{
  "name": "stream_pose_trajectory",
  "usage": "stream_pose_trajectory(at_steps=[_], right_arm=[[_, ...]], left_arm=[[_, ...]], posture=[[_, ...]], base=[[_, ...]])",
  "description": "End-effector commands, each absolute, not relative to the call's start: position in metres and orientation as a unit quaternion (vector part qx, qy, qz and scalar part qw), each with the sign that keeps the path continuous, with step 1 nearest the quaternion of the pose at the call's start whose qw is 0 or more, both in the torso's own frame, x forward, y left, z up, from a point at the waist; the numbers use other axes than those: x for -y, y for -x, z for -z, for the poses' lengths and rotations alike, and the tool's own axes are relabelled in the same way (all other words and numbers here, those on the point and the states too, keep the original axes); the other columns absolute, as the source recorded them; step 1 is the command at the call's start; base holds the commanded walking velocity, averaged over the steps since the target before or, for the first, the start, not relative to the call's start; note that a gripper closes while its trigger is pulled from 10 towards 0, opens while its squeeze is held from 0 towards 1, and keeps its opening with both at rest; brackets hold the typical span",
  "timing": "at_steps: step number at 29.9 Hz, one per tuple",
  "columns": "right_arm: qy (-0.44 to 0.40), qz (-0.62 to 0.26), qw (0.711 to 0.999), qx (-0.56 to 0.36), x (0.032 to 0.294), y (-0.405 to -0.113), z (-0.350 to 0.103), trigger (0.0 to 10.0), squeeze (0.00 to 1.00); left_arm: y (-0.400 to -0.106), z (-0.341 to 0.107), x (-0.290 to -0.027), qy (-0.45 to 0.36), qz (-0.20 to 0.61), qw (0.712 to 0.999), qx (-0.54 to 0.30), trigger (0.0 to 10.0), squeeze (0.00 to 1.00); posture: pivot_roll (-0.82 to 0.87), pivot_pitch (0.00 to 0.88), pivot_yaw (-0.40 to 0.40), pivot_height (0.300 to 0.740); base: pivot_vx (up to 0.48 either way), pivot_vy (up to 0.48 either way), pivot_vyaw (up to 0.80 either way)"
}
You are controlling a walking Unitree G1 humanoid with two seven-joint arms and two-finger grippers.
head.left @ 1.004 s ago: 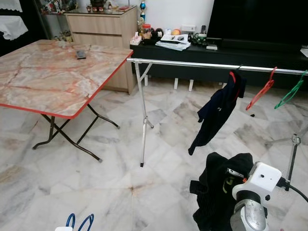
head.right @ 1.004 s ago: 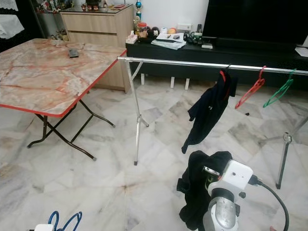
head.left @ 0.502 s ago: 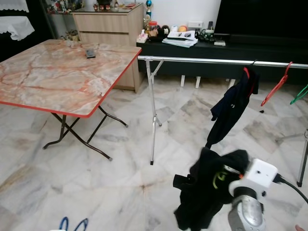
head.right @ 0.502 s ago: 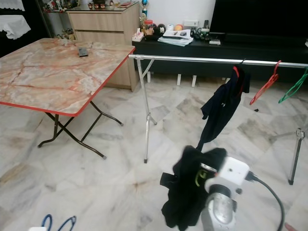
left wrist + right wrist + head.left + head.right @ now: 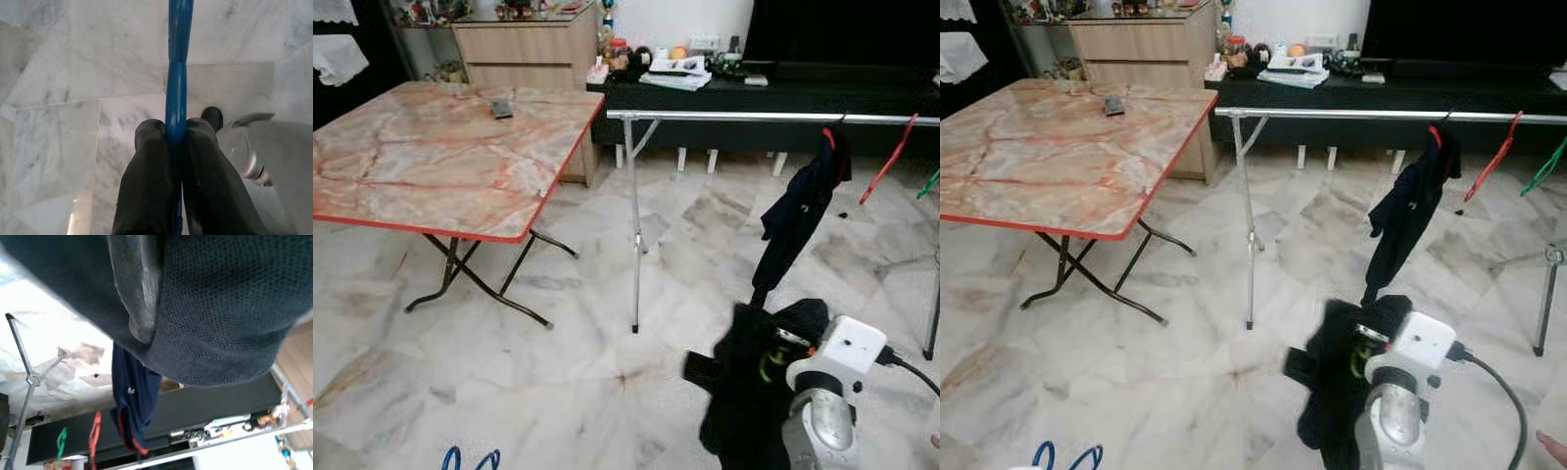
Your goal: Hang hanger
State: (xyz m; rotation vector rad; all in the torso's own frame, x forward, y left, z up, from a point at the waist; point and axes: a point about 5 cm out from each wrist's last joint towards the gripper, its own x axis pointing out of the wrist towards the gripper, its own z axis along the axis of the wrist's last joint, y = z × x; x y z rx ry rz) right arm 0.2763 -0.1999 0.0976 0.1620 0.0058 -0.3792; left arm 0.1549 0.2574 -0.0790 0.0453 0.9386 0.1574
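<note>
Since a second ago our view has swung, sliding the drying rack (image 5: 754, 117) rightward; our arms hold as before. Our left gripper (image 5: 176, 139) is clamped on the blue hanger (image 5: 178, 73) low above the marble floor (image 5: 558, 372). Our right gripper (image 5: 139, 308) clutches a black garment (image 5: 754, 377), short of the rack's navy shirt (image 5: 798, 211).

the floor (image 5: 558, 392) is polished marble tile, grey-veined and faintly glossy. the folding table (image 5: 421, 162) has a smooth marble-pattern top with a red edge, on thin dark metal legs. the clothes rail (image 5: 724, 116) is shiny bare metal. the navy garment (image 5: 798, 211) on it is soft matt cloth; the black garment (image 5: 234, 308) shows a fine mesh knit. the blue hanger (image 5: 176, 68) looks like smooth glossy plastic between matt rubbery fingers (image 5: 146, 176). the cabinet (image 5: 524, 44) is pale wood.
</note>
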Motion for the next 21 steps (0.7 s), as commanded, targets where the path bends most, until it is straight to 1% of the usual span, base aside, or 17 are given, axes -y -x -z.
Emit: stream_pose_trajectory(at_steps=[1,8,21], right_arm=[[-0.087,0.172,0.981,0.012,0.1891,-0.2801,-0.1039,10.0,0.0],[-0.088,0.173,0.981,0.012,0.1887,-0.2803,-0.1036,10.0,0.0],[-0.082,0.184,0.979,0.021,0.1957,-0.2834,-0.1072,10.0,0.0]], left_arm=[[-0.1456,0.0813,-0.263,-0.031,-0.083,0.88,-0.467,10.0,0.0],[-0.1456,0.0819,-0.2612,-0.03,-0.083,0.88,-0.467,10.0,0.0],[-0.1473,0.0822,-0.2589,-0.029,-0.082,0.88,-0.468,10.0,0.0]], posture=[[0.09,0.072,0.024,0.74],[0.09,0.074,0.025,0.74],[0.09,0.071,0.029,0.74]], base=[[0.0,0.364,0.0],[0.0,0.362,0.0],[0.0,0.361,0.0]])
